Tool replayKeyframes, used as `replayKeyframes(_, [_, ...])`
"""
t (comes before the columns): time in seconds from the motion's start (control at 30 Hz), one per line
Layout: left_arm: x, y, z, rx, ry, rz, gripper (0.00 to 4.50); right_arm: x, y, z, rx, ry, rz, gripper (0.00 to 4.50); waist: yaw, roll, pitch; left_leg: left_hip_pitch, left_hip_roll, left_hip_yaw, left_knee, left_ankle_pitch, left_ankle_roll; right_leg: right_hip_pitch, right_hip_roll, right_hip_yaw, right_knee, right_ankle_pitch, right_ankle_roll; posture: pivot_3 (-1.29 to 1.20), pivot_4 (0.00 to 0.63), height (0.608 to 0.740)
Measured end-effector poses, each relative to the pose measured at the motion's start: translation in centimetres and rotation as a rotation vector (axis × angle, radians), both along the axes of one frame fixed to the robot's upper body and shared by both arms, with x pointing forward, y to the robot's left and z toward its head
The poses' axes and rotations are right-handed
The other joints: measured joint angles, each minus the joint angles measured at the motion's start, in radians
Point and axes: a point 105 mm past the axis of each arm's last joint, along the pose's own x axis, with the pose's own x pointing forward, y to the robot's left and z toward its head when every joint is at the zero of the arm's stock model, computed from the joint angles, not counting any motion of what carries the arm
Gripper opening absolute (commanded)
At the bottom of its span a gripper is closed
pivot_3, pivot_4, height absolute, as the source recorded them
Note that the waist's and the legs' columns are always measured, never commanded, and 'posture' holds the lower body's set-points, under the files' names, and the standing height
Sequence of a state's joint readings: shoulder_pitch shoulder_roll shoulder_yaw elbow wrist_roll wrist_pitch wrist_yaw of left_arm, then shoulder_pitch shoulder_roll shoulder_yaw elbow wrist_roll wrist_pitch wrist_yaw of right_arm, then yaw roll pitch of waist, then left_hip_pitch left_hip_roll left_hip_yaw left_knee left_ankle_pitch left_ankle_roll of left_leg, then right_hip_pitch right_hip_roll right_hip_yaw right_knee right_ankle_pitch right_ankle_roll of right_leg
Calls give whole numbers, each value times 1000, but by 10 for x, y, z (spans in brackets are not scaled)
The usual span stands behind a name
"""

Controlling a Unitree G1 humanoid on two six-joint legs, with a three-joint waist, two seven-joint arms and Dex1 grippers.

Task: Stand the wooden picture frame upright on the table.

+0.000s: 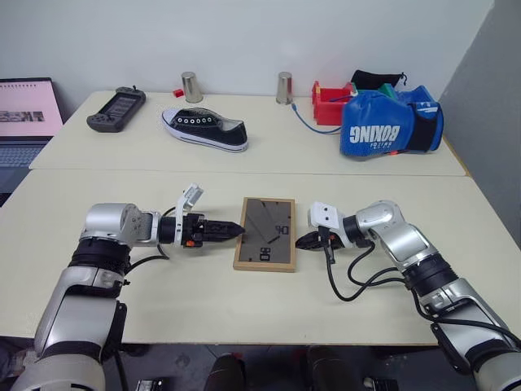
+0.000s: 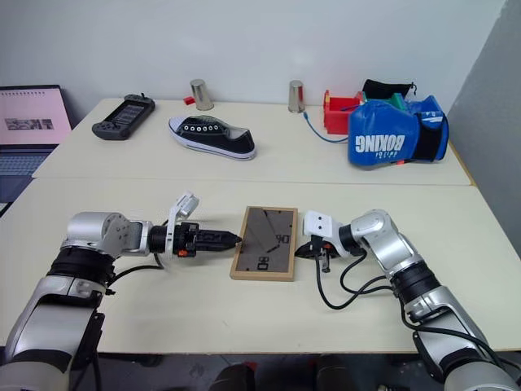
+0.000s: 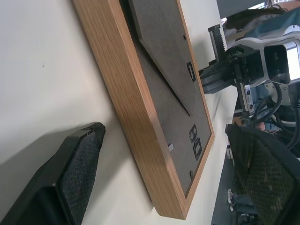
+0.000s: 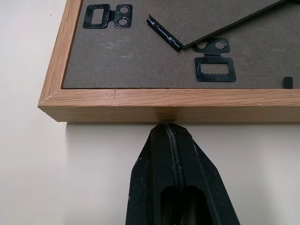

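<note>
The red bin (image 1: 327, 104) holds unclear items (left end effector (image 1: 236, 231) wide, right end effector (image 1: 303, 241) pinched closed, empty).

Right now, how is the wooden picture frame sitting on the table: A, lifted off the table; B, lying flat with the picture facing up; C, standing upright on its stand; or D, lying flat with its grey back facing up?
D: the wooden picture frame lies flat on the table, its dark grey back, fold-out stand and hanger clips facing up in both wrist views.
</note>
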State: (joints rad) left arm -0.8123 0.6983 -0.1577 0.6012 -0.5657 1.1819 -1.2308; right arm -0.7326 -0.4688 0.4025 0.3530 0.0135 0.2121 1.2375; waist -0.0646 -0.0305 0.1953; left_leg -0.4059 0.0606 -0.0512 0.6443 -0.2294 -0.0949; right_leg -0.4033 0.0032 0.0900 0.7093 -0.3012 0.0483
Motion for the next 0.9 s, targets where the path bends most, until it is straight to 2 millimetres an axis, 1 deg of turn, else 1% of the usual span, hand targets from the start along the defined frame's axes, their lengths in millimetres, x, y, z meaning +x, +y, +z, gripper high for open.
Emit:
replayKeyframes(0.17, [-1, -1, -2, 11, -8, -22, 4456, 1, 2, 0, 3, -8, -2, 0, 0, 0, 0, 1, 0, 0, 0, 0, 0, 0, 0, 0, 1, 0, 0, 0, 150, 740])
replayKeyframes(0.43, [3, -8, -3, 3, -13, -41, 4456, 4, 11, 0, 2, -24, 8, 0, 2, 0, 0, 2, 0, 0, 0, 0, 0, 1, 0, 0, 2, 0, 0, 0, 150, 740])
replayKeyframes(0.67, [3, -11, -3, 4, -15, -54, 4456, 2, 25, -1, 25, -18, 33, 0, 3, 0, 0, 2, 0, 0, 0, 0, 0, 1, 0, 0, 2, 0, 0, 0, 150, 740])
replayKeyframes(0.9, [3, -11, -3, 8, -18, -57, 4456, 1, 29, -2, 27, -21, 38, 0, 4, 0, 0, 2, 0, 0, 0, 0, 0, 1, 0, 0, 2, 0, 0, 0, 150, 740])
